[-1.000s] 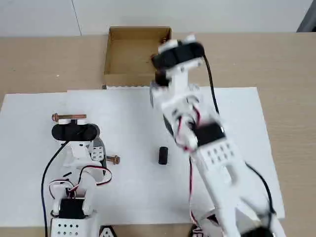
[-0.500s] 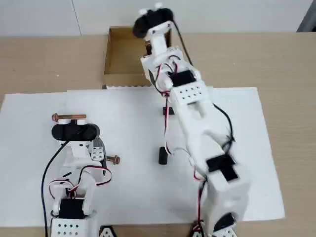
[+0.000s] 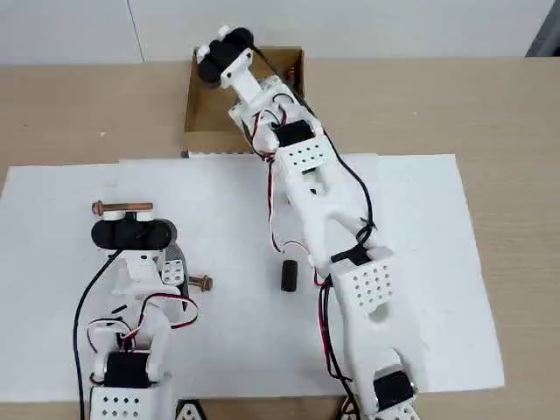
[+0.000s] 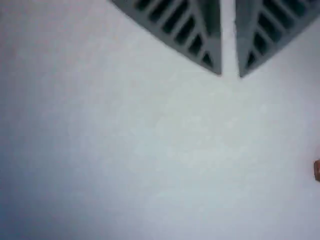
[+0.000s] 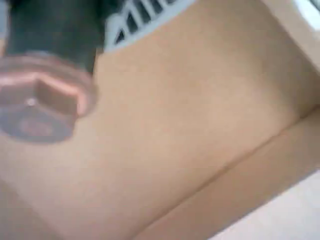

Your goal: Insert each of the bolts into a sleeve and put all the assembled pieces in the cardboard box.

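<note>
My right gripper hangs over the cardboard box, shut on an assembled piece: a black sleeve with a copper bolt head sticking out. The box floor lies just below it. One grey finger shows beside the sleeve. A loose black sleeve lies mid-paper. A long bolt and a short bolt lie by my left gripper, which is shut with nothing in it, low over the white paper. The left arm's head sits between the two bolts.
White paper covers most of the wooden table. The box stands just beyond the paper's far edge. The right arm stretches from the near edge across the paper's middle, passing right beside the loose sleeve.
The right arm has stretched out and swung left, from beside the box's right corner to over its left part, carrying the assembled piece. The left arm has not moved.
</note>
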Robot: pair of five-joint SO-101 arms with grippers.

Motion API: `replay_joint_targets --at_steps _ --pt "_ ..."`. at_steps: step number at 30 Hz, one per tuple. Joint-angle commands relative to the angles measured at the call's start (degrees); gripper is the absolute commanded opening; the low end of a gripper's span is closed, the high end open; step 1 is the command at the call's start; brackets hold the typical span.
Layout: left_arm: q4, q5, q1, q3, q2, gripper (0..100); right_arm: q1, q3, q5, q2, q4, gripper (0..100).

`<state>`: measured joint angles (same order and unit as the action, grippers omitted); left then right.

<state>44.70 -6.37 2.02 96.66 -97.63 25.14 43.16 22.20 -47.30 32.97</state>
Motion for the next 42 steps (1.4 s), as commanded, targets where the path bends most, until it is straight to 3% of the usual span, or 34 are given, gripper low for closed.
replay_joint_targets --at_steps 1,4,16,22,32,42 --pt "-1.23 0.18 0.18 -0.22 -0.62 1 0.31 4.57 0.53 1.36 -0.04 9.0" --pt "-1.23 0.18 0.18 -0.22 -0.62 1 0.31 4.57 0.44 1.45 1.71 15.0" --pt "-1.23 0.18 0.18 -0.22 -0.62 1 0.04 4.75 0.44 5.32 3.12 14.1" --pt "-1.23 0.18 0.18 -0.22 -0.62 1 -0.13 6.33 0.35 9.8 15.43 0.0" --pt "-1.23 0.18 0.18 -0.22 -0.62 1 -0.92 6.33 0.09 21.14 39.87 0.2" --pt "-1.23 0.18 0.18 -0.22 -0.62 1 -0.57 6.33 -14.51 29.58 58.95 0.3"
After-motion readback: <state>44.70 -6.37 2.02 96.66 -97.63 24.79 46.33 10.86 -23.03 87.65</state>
